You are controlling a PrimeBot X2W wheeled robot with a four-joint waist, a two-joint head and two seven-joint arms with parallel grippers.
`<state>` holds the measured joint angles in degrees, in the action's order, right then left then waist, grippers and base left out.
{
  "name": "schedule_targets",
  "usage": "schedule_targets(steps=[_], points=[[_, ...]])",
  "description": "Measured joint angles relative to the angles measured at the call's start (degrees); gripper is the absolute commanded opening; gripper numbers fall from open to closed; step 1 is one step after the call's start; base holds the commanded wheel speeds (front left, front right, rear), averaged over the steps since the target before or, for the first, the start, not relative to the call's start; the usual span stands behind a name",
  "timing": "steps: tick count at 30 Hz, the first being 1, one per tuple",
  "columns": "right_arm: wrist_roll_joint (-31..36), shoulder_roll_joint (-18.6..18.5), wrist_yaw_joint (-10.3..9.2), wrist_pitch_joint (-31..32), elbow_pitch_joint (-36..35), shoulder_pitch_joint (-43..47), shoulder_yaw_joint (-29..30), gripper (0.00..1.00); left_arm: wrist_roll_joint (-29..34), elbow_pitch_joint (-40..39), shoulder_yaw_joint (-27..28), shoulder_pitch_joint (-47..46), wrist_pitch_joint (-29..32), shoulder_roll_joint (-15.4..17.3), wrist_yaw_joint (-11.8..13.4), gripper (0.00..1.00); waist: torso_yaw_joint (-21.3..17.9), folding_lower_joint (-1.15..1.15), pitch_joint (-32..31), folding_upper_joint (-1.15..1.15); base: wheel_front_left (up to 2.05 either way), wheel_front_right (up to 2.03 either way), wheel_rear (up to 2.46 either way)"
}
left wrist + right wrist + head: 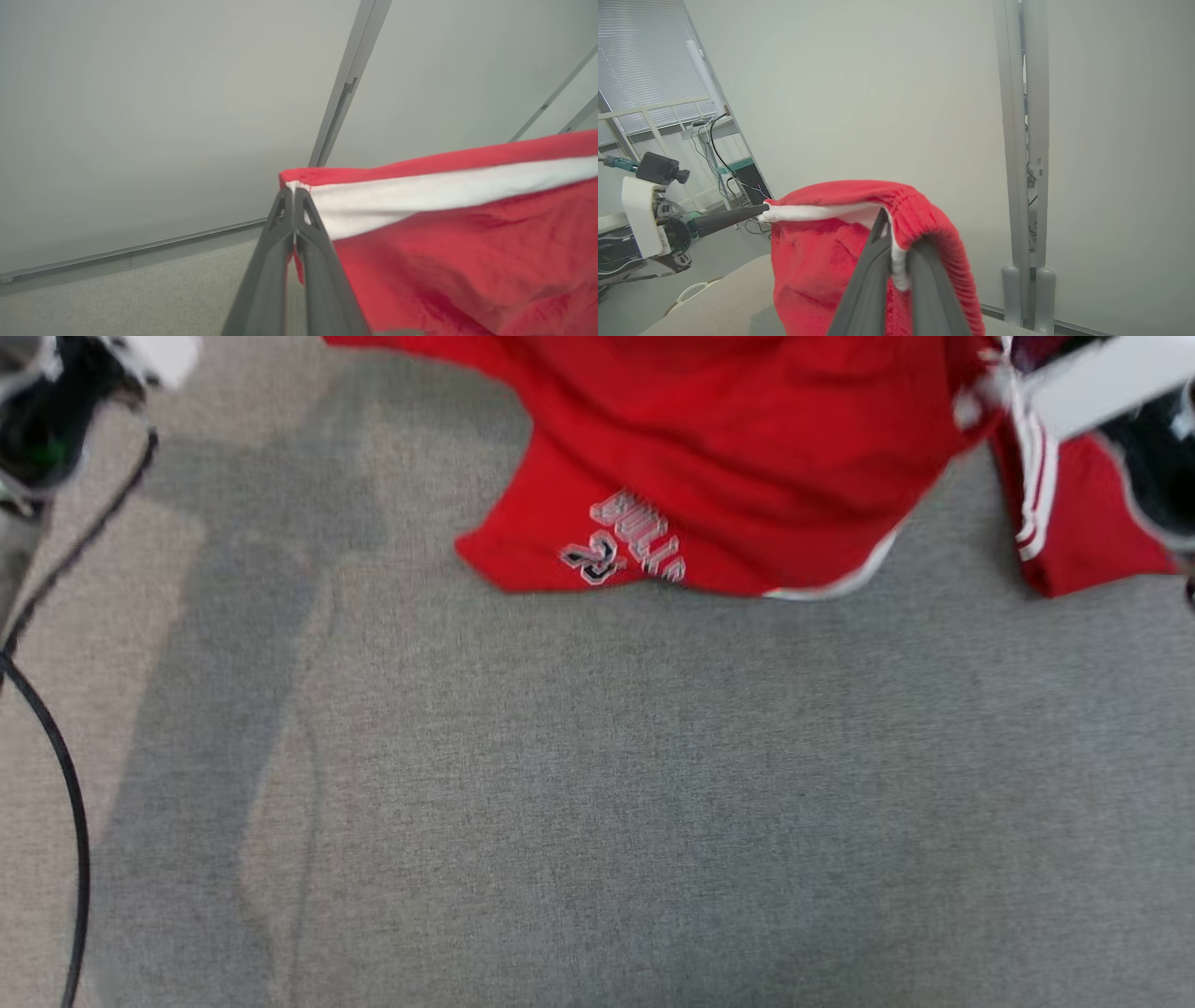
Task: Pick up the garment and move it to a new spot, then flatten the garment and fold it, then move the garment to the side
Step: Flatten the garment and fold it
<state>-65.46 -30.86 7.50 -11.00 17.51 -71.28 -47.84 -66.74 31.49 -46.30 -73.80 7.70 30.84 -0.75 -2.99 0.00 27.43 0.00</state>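
My left gripper (294, 191) and right gripper (896, 233) are each clamped on the white-banded edge of the red garment (747, 429). They hold it stretched between them, I judge so it hangs open for laying flat. Its printed hem dangles over the far side of the grey mat (597, 803).

Left gripper (293, 191): clamped tight on corner of garment (467, 252), fingers (268, 275) pressed together along full length. From right wrist view, reaching in near level from the left, tip at white hem.
Right gripper (896, 238): pinched on ribbed edge, cloth draped over one finger.
Both raised, well apart.
Head view: left wrist (42, 425) at top left, pale right forearm (1102, 378) at top right, both blurred.
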Motion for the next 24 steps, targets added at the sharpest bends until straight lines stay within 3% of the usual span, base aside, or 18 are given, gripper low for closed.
schedule_targets(steps=[5, 10, 14, 17, 24], points=[[-3.64, 3.36, 0.01, -2.35, 6.78, -10.8, 0.66, 0.0, 4.02, 10.58, 0.24, -11.5, -3.42, -3.44, -0.8, 0.0, 0.38, 0.0, 4.91, 0.0, 0.0, 0.0, 0.0], [-1.79, 5.9, 0.01, -3.43, 14.34, -19.98, 0.04, 0.0, 8.26, 17.78, -0.19, -21.18, -8.14, -6.3, -2.3, 0.0, 0.55, 0.0, 9.12, 0.0, 0.0, 0.0, 0.0], [0.49, 8.93, 0.02, -3.74, 16.18, -26.91, 7.28, 0.0, 9.58, 21.42, 0.75, -27.82, -12.71, -7.77, -3.34, 0.0, 1.18, 0.0, 11.64, 0.0, 0.0, 0.0, 0.0], [3.77, 10.99, 0.01, -3.85, 18.26, -27.5, 10.06, 0.0, 9.46, 24.54, 0.2, -29.73, -12.43, -9.36, -4.85, 0.0, 1.97, 0.0, 12.71, 0.0, 0.0, 0.0, 0.0], [8.88, 12.11, 0.0, -3.97, 21.59, -24.32, 8.99, 0.0, 9.14, 27.83, -2.5, -28.58, -12.23, -12.1, -6.51, 0.0, 4.15, 0.0, 13.82, 0.0, 0.0, 0.0, 0.0]])
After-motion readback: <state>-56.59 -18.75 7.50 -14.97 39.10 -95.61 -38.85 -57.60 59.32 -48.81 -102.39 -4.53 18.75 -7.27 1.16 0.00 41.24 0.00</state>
